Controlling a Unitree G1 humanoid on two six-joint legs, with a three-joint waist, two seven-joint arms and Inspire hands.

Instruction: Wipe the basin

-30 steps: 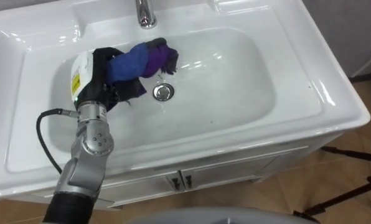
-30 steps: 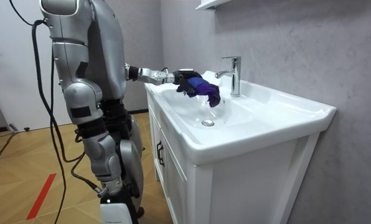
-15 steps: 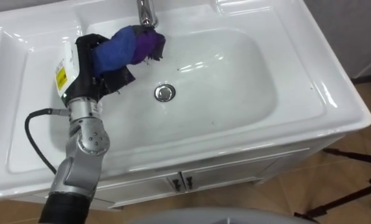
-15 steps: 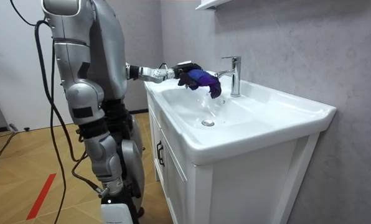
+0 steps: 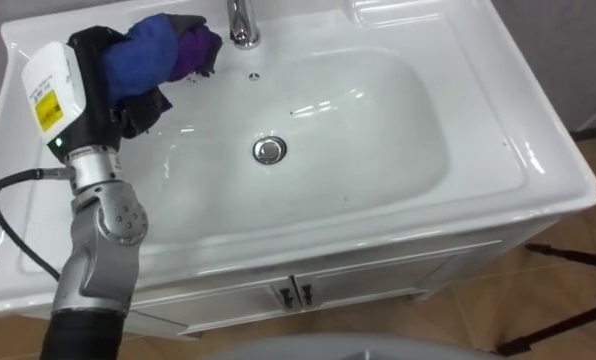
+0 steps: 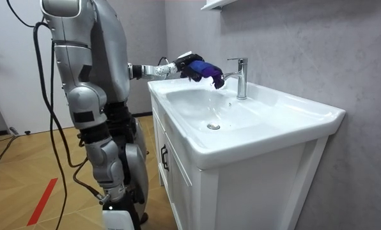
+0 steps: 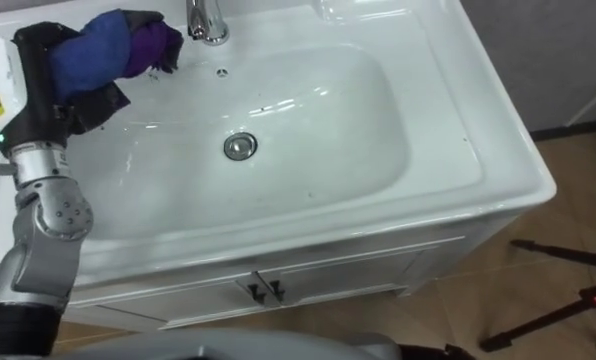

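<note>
Over the far left corner of the white basin, in the left eye view, the left hand is seen with its fingers curled round a bunched cloth. The cloth is gathered into a wad whose long axis runs across the view. Its blue end is buried in the hand, and its purple end points right toward the tap, ending just beside the tap's base. The drain lies at the middle of the bowl, well apart from the cloth, and a small overflow hole is seen on the back slope below the tap. Two cabinet doors with small handles are shown under the front rim.

From the room view, the robot is seen standing on a wooden floor in front of the cabinet on the room view's left. Its left arm is stretched out level over the rim. The cloth is held in the air at about the height of the tap's spout, clear of the bowl — its purple tip droops toward the tap.

From the right eye view, the same grasp is shown. The left hand is closed about the blue part of the cloth, and the purple end is directed at the tap.
</note>
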